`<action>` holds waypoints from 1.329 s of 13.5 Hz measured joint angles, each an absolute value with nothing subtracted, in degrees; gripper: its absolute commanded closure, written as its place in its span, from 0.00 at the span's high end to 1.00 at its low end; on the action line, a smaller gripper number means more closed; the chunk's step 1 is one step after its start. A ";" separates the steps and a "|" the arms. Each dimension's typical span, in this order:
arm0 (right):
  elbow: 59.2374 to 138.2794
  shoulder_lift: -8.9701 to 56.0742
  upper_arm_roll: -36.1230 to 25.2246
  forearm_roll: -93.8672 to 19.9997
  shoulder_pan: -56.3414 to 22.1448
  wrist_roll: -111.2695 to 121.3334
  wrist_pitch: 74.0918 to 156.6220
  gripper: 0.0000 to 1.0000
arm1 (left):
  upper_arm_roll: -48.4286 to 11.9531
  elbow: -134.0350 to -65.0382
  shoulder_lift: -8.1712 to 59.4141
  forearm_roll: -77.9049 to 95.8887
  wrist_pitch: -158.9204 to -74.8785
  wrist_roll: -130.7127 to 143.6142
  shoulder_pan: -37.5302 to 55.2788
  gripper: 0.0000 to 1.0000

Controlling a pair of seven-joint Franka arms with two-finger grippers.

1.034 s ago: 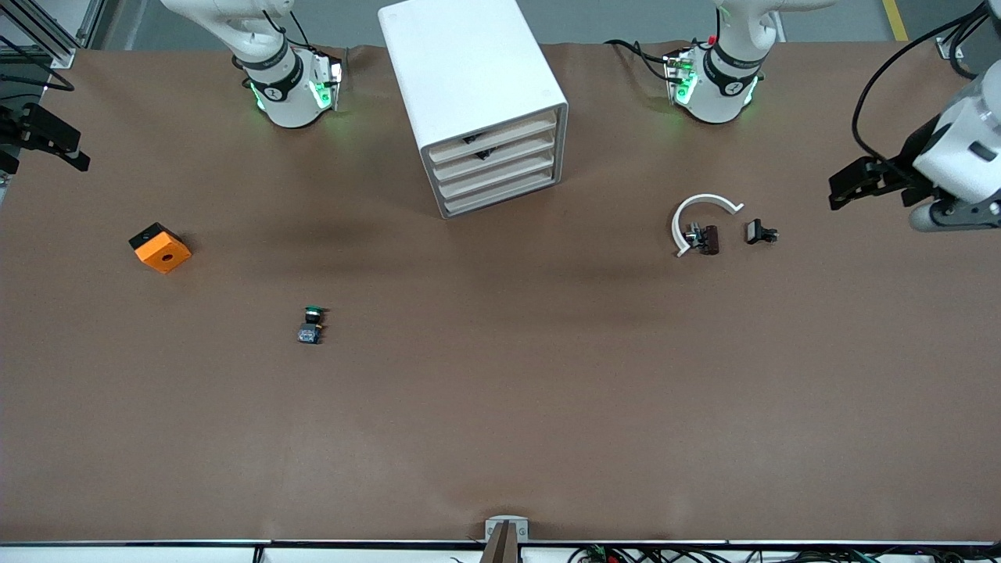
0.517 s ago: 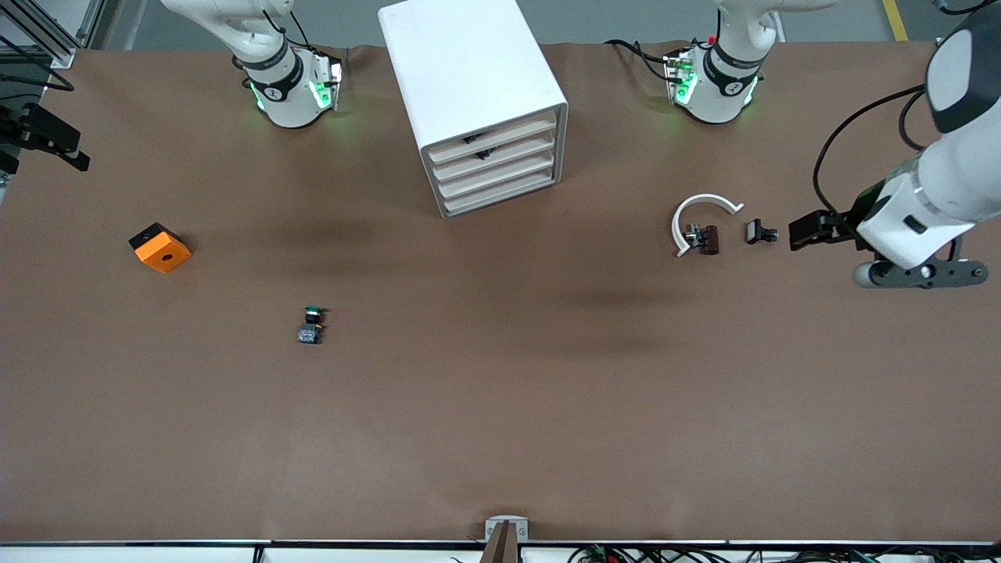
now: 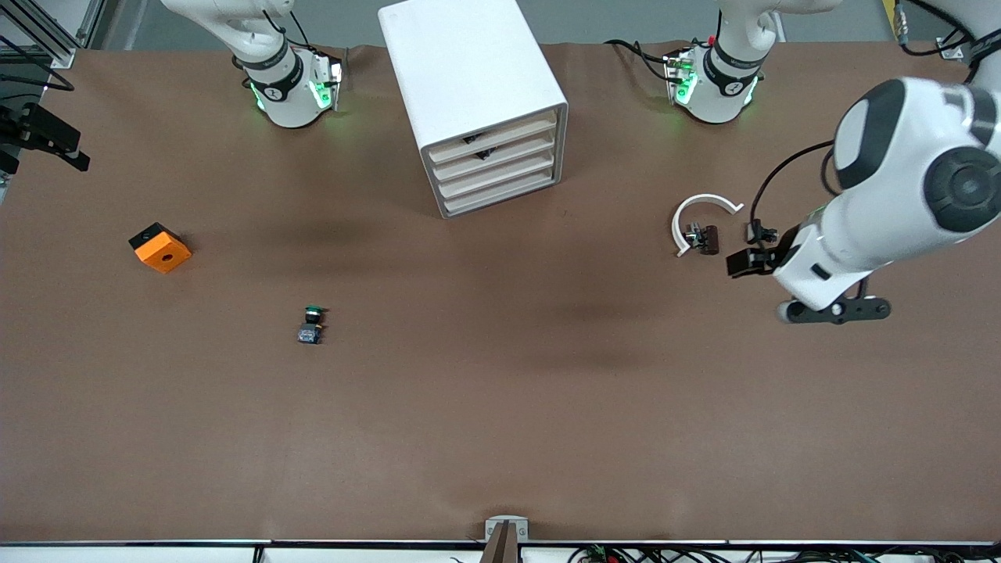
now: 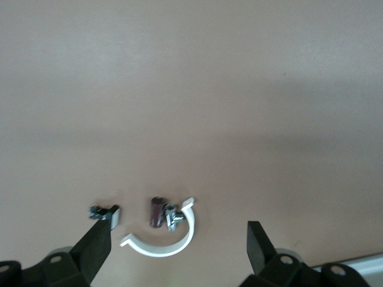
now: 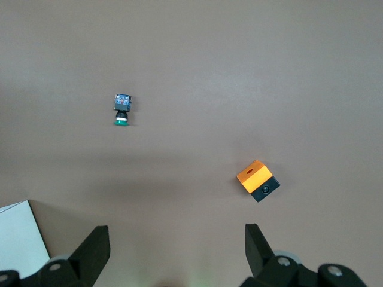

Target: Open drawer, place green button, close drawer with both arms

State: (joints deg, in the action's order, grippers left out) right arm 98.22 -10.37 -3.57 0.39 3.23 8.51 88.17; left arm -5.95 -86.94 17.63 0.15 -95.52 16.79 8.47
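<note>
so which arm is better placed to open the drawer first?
Left, probably. Its open pincer hangs over the white arc clip, and the white drawer cabinet has all its drawers shut. The right pincer, open too, waits at the table's edge beyond the orange cube.

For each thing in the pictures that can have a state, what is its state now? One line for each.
drawer cabinet: all drawers shut.
button: lying on its side on the table, untouched.
orange cube: resting on the table, free.
white arc with clip: flat on the table.
small black clip: on the table, free.
left gripper: open, empty, over the clips.
right gripper: open, empty.
</note>
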 measured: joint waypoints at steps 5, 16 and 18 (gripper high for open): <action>98.21 -10.37 -3.60 0.39 3.23 8.51 88.14 1.00 | -5.96 -86.89 23.39 2.87 -99.16 23.71 11.85 1.00; 97.67 -5.96 -3.42 0.36 3.08 8.59 87.24 1.00 | -5.99 -86.75 33.20 8.29 -102.83 60.25 20.26 1.00; 96.45 -1.83 -3.17 0.36 2.17 8.72 88.05 1.00 | -5.99 -86.74 34.34 10.78 -102.81 69.53 20.87 1.00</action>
